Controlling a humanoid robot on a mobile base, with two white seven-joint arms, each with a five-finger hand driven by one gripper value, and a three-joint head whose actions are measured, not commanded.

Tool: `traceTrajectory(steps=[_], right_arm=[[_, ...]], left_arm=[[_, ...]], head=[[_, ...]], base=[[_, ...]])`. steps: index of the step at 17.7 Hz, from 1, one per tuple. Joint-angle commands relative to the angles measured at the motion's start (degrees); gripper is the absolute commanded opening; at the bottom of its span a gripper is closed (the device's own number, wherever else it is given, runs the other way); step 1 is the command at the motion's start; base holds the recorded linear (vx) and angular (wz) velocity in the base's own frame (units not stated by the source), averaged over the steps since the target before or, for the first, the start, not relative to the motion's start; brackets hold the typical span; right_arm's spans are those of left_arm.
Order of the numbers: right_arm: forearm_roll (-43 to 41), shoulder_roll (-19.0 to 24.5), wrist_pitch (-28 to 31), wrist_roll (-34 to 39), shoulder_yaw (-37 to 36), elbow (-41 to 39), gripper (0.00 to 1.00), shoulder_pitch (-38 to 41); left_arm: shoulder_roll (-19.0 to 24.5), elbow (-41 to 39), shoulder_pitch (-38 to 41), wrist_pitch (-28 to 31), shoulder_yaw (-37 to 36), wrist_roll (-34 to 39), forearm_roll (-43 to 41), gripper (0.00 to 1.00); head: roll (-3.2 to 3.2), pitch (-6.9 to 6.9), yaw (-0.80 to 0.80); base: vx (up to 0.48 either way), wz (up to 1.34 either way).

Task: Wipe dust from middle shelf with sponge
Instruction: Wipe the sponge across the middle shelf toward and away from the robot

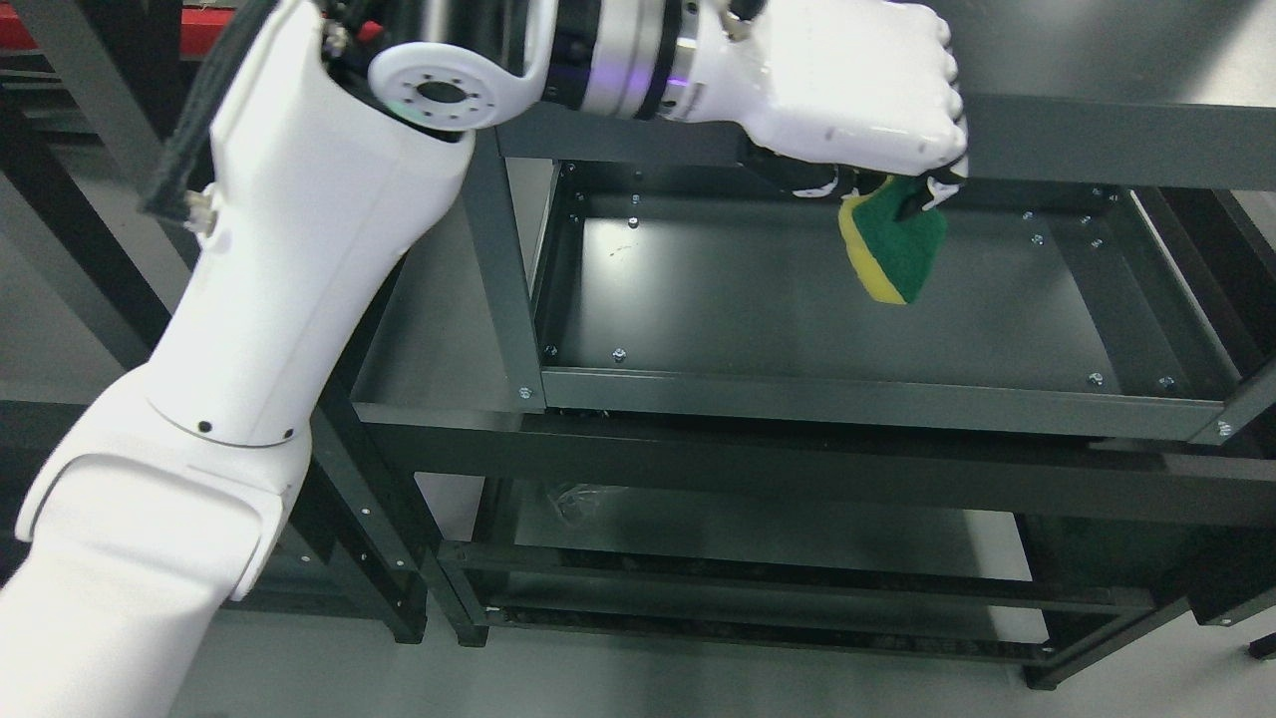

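Note:
My left arm comes in from the lower left and reaches across the top of the picture. Its white left hand (877, 150) is curled shut on a green and yellow sponge (892, 249). The sponge hangs below the fingers, green face toward me, yellow layer along its left and lower edge. It is held above the dark grey middle shelf (758, 309), near the middle of the shelf's width; I cannot tell whether it touches the surface. The hand hides the sponge's top part.
The shelf has a raised front rim (877, 399) and a left upright post (503, 269). The top shelf's edge (1116, 140) runs just behind the hand. A lower shelf (758, 538) lies beneath. More dark racking stands at the left.

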Motion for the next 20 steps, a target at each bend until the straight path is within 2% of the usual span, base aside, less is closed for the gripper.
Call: traceTrajectory(steps=[1, 4, 5, 6, 9, 11, 16, 17, 18, 20], right_arm=[[0.0, -1.0, 0.04, 0.03, -0.01, -1.0, 1.0, 0.0], [0.0, -1.0, 0.04, 0.03, -0.01, -1.0, 1.0, 0.0], [0.0, -1.0, 0.04, 0.03, 0.08, -1.0, 1.0, 0.0], [0.0, -1.0, 0.04, 0.03, -0.01, -1.0, 1.0, 0.0], [0.0, -1.0, 0.04, 0.03, -0.01, -1.0, 1.0, 0.0], [0.0, -1.0, 0.04, 0.03, 0.08, -1.0, 1.0, 0.0], [0.0, -1.0, 0.04, 0.03, -0.01, -1.0, 1.0, 0.0], [0.0, -1.0, 0.04, 0.03, -0.01, -1.0, 1.0, 0.0], [0.0, -1.0, 0.04, 0.03, -0.01, -1.0, 1.0, 0.0], [0.0, -1.0, 0.04, 0.03, -0.01, -1.0, 1.0, 0.0]], left_arm=[[22.23, -6.64, 4.98, 0.01, 14.45, -0.17, 13.56, 0.0], [30.68, -6.82, 6.3, 0.01, 14.8, -0.08, 20.15, 0.0], [31.83, -6.82, 6.3, 0.01, 15.15, -0.08, 21.22, 0.0], [32.28, -6.82, 6.3, 0.01, 15.16, -0.08, 21.92, 0.0], [29.84, -6.82, 6.31, 0.01, 13.93, 0.36, 21.32, 0.0], [21.96, -6.21, 6.57, 0.01, 12.87, 0.45, 15.81, 0.0], [-3.79, -1.91, 7.18, 0.01, 12.69, -0.08, 2.26, 0.0], [-6.18, -0.07, 7.18, 0.01, 12.69, -0.17, 0.24, 0.0], [-6.18, 1.51, 6.92, 0.01, 11.65, 0.62, -2.04, 0.0], [-6.18, 2.49, 6.83, 0.01, 4.99, 4.38, -2.06, 0.0]], head=[[0.0, 0.0, 0.0], [0.0, 0.0, 0.0], [0.0, 0.0, 0.0], [0.0, 0.0, 0.0], [0.0, 0.0, 0.0], [0.0, 0.0, 0.0], [0.0, 0.0, 0.0], [0.0, 0.0, 0.0], [0.0, 0.0, 0.0], [0.0, 0.0, 0.0]], base=[[0.0, 0.0], [0.0, 0.0], [0.0, 0.0], [0.0, 0.0], [0.0, 0.0], [0.0, 0.0], [0.0, 0.0], [0.0, 0.0], [0.0, 0.0], [0.0, 0.0]])
